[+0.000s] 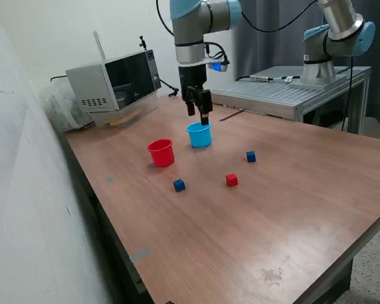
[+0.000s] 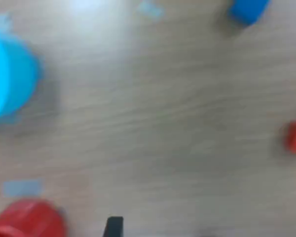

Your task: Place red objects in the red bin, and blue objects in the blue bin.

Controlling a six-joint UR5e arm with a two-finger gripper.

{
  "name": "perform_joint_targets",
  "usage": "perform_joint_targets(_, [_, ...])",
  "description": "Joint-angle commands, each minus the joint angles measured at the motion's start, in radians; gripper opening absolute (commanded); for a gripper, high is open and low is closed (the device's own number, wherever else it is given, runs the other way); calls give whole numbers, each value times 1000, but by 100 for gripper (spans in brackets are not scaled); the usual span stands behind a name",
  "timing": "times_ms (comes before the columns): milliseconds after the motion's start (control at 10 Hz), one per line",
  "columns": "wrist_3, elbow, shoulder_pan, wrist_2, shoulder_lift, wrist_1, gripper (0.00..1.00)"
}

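The cubes on the table look light, stiff and smooth, best pinched across two flat opposite faces: one blue cube and the red cube sit just below frame centre, another blue cube right of centre. The gripper hangs above the blue cup, seemingly empty; its opening I cannot tell. The red cup stands close left, the microwave well apart upper left, so nothing blocks the cubes.

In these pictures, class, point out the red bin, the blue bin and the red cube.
red bin (image 1: 161,154), exterior view, on its front wall.
blue bin (image 1: 199,136), exterior view, on its front wall.
red cube (image 1: 232,180), exterior view, on its front face.
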Motion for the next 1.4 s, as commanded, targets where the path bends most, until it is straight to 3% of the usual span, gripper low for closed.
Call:
perform_joint_targets(0, [98,3,104,63,-15,35,100])
perform_joint_targets(300, [202,17,139,120,1,-32,100])
perform_joint_targets(700, [288,37,135,111,128,-166,100])
perform_joint_targets(1100, [288,27,127,98,202,-197,100])
perform_joint_targets(1300, [287,14,120,69,223,-223,100])
